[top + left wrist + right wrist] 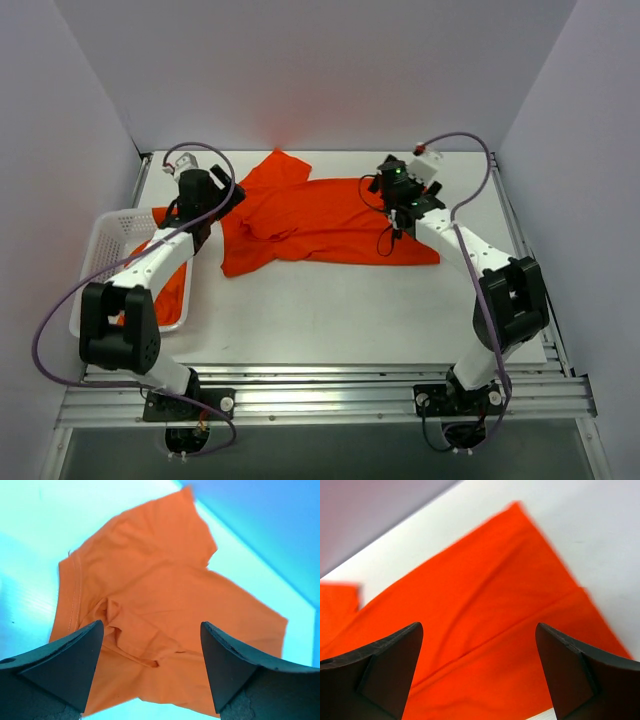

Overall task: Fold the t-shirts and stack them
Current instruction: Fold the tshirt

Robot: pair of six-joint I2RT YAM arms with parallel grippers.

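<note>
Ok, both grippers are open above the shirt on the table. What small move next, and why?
Probably lower the left gripper onto the t-shirt where it bunches just below the jaws, and pinch: the cloth is rumpled there, lies flat under the right gripper, and neither gripper holds anything.

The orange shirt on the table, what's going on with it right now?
A rumpled orange-red t-shirt lies spread on the table. The left hand hovers open over its collar end, and the right hand hovers open over the opposite end; neither grips it. A second shirt sits in the white basket at left.
</note>
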